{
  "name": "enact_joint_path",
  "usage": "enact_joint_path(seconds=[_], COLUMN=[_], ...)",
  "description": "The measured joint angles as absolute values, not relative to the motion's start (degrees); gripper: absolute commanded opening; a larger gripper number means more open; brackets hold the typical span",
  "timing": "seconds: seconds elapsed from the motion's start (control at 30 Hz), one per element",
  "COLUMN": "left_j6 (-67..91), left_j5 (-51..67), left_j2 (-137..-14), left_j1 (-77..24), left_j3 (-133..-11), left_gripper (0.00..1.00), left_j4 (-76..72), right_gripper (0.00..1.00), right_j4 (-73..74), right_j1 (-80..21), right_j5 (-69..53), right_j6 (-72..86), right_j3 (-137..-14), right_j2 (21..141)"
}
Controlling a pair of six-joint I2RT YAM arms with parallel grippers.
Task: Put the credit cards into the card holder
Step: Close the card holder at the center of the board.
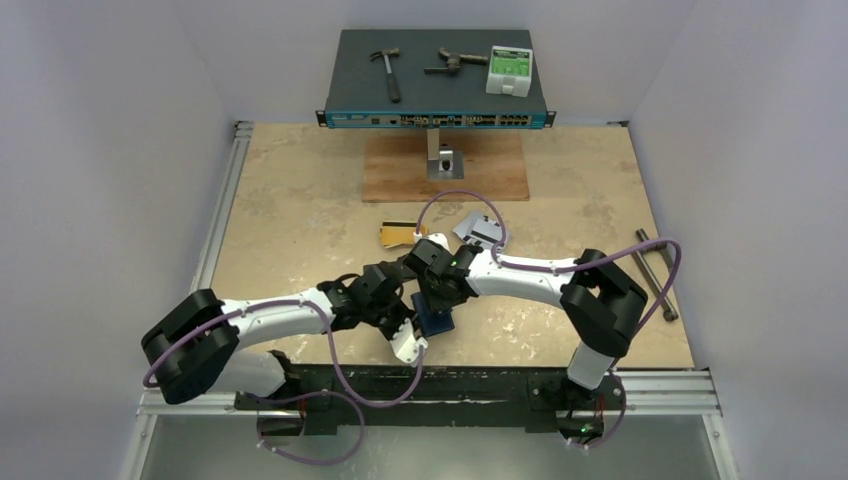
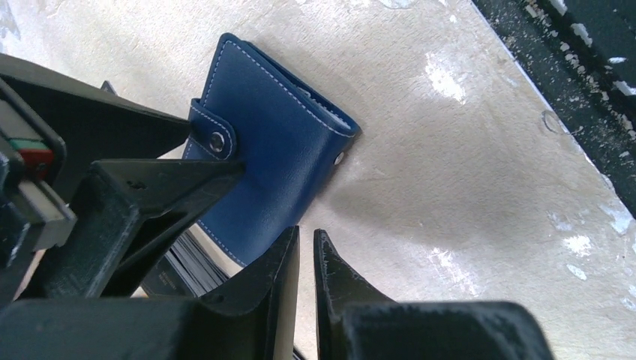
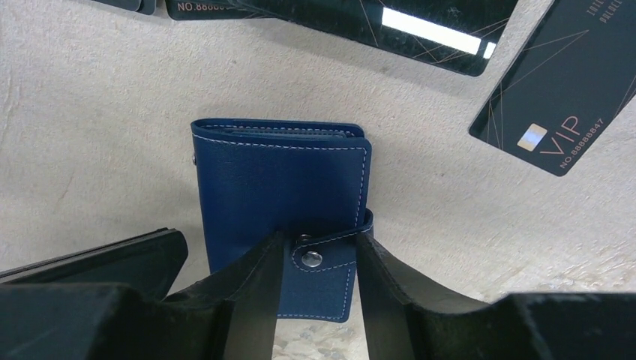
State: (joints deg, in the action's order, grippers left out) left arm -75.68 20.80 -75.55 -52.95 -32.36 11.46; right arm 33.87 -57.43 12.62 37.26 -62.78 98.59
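- Count: one card holder (image 3: 281,180), two grippers. In the overhead view we count one gold card (image 1: 397,234) and a small cluster of silver-grey cards (image 1: 478,228); we cannot tell how many are in the cluster.
- Black cards (image 3: 559,97): the right wrist view shows three in part, one marked VIP. A fourth dark corner sits at the top-left edge.
- Only the right wrist view shows the black cards lying flat on the table (image 1: 300,200), apart from the holder and beyond its far end. In the overhead view the arms hide them.
- Only the left wrist view shows a dark, thin-edged stack (image 2: 187,262) under the other arm's fingers. Number unreadable.
- Location: the holder lies flat and folded near the table's front edge, between the two grippers.
- Orientation: in the right wrist view its long axis runs straight away from the camera. The layered edge is at the far end, the snap tab (image 3: 322,262) at the near end. Overhead, the axis runs roughly near-to-far, slightly tilted.
- Right gripper (image 3: 321,240): the fingers bracket the snap tab and are closing, not yet gripping it.
- Left gripper (image 2: 306,240): the fingers are closed to a narrow slit with nothing between them. The tips sit just beside the holder's long edge; we cannot tell whether they touch it.
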Motion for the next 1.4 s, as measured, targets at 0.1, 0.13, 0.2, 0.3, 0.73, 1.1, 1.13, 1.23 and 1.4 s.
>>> enact_joint_path(seconds=[0.1, 0.13, 0.2, 0.3, 0.73, 1.1, 1.13, 1.23, 1.4], left_j6=[-76.1, -76.2, -76.5, -77.5, -79.8, -84.4, -84.7, -85.3, -85.7], left_j5=[20.8, 20.7, 20.5, 20.2, 18.5, 17.7, 17.7, 17.7, 17.6], left_j2=[-76.3, -76.6, -77.2, -77.7, -80.0, -82.3, -82.3, -82.4, -82.4], left_j1=[-53.4, -53.6, -54.1, -54.7, -56.3, -56.7, -56.7, -56.8, -56.8], left_j3=[-32.4, -32.4, -32.4, -32.4, -32.2, -34.2, -34.4, -34.5, -34.6], left_gripper=[0.19, 0.20, 0.23, 0.25, 0.17, 0.14, 0.14, 0.14, 0.15], left_j4=[11.0, 10.7, 9.9, 8.8, 4.9, 7.7, 8.1, 8.6, 9.1], right_gripper=[0.30, 0.28, 0.25, 0.28, 0.44, 0.43, 0.43, 0.42, 0.40], right_j4=[33.8, 33.8, 33.8, 33.8, 34.1, 35.8, 35.8, 35.8, 35.9], right_j1=[-57.5, -57.5, -57.5, -57.5, -57.5, -57.5, -57.5, -57.5, -57.7], right_j5=[12.6, 12.6, 12.6, 12.5, 12.4, 12.5, 12.5, 12.5, 12.8], right_j6=[37.3, 37.3, 37.4, 37.5, 37.9, 38.8, 38.9, 38.9, 38.8], right_j3=[-62.8, -62.8, -62.8, -62.8, -62.8, -62.8, -62.7, -62.3, -62.3], right_j2=[98.6, 98.6, 98.6, 98.6, 98.4, 94.2, 94.2, 94.2, 94.9])
